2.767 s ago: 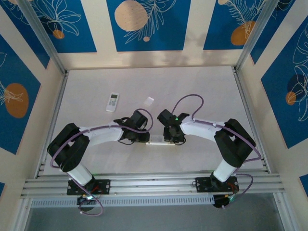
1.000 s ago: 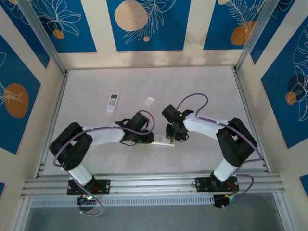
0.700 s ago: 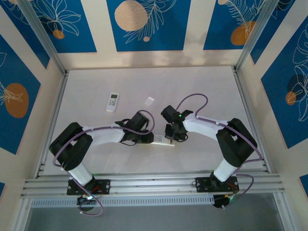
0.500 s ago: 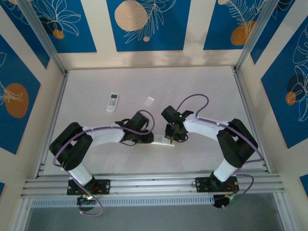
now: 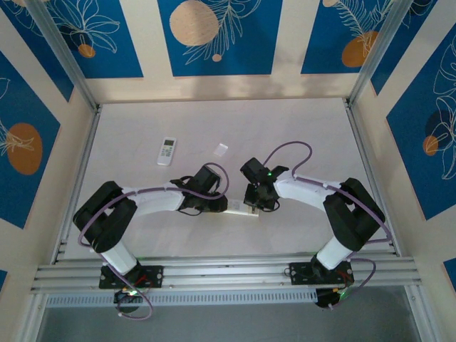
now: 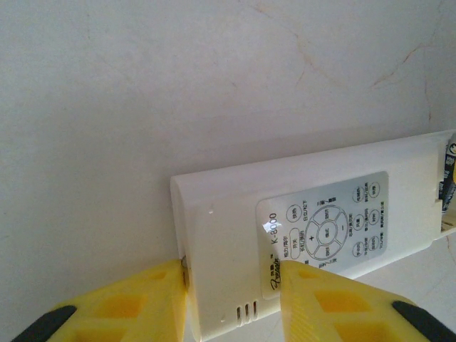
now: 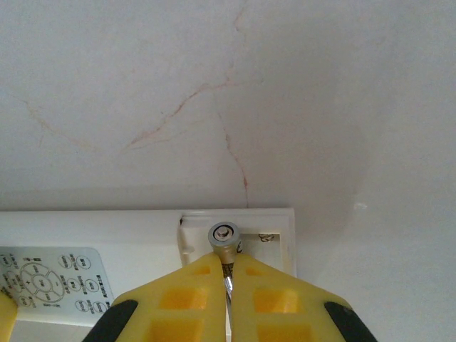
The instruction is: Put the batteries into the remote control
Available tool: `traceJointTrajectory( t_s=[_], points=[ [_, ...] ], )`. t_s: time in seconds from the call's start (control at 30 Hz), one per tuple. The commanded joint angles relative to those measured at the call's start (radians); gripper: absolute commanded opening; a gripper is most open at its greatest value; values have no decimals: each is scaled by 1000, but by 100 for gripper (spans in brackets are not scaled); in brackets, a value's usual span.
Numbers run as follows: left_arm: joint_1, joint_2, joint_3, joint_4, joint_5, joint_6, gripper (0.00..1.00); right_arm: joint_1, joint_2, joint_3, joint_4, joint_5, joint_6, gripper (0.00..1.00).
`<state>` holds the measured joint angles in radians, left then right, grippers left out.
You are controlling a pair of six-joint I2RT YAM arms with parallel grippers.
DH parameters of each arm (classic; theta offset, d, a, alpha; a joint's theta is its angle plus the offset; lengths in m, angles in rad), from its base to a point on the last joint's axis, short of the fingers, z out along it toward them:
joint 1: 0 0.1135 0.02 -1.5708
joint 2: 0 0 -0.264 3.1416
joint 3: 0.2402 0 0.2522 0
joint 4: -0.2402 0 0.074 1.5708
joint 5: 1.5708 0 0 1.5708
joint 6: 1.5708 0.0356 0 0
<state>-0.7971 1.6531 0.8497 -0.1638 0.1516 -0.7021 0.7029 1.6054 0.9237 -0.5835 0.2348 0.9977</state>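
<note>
The white remote control [image 6: 299, 242] lies face up on the table, button label upward in the left wrist view. My left gripper [image 6: 231, 299] is shut on its plain end, one yellow finger against the short edge, the other over the label side. At the other end the battery compartment [image 7: 274, 239] is uncovered. My right gripper [image 7: 228, 267] is shut on one of the batteries [image 7: 224, 235], held end-on with its metal cap toward the camera, inside the compartment's left side. From above, both grippers meet over the remote [image 5: 241, 209], left gripper [image 5: 217, 204] and right gripper [image 5: 254, 203].
A smaller white remote [image 5: 167, 150] lies at the back left of the table. A small pale flat piece [image 5: 221, 149] rests behind the grippers. Metal rails [image 5: 214, 271] run along the near edge, and patterned walls enclose the sides.
The right jaws have closed tighter on the battery, and the right arm has shifted slightly. The left gripper and the remote have stayed in place over the last second.
</note>
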Motion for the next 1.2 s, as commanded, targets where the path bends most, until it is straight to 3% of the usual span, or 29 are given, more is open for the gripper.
traceJointTrajectory(
  t_s=[0.0, 0.33, 0.67, 0.93, 1.17],
  points=[
    [-21, -9, 1, -13, -7, -10, 37, 41, 70, -78, -74, -186, 27, 8],
    [-22, -7, 6, -14, -5, -8, 37, 48, 11, -81, -84, -255, 36, 8],
    [-21, -16, -3, -17, -14, -5, 37, -6, -37, 61, -172, -181, -46, 11],
    [-21, -13, -4, -16, -14, -6, 37, -22, -42, 73, -182, -166, -57, 11],
    [-21, -15, -3, -14, -14, -4, 37, -38, -65, 89, -204, -96, -78, 24]
  ],
)
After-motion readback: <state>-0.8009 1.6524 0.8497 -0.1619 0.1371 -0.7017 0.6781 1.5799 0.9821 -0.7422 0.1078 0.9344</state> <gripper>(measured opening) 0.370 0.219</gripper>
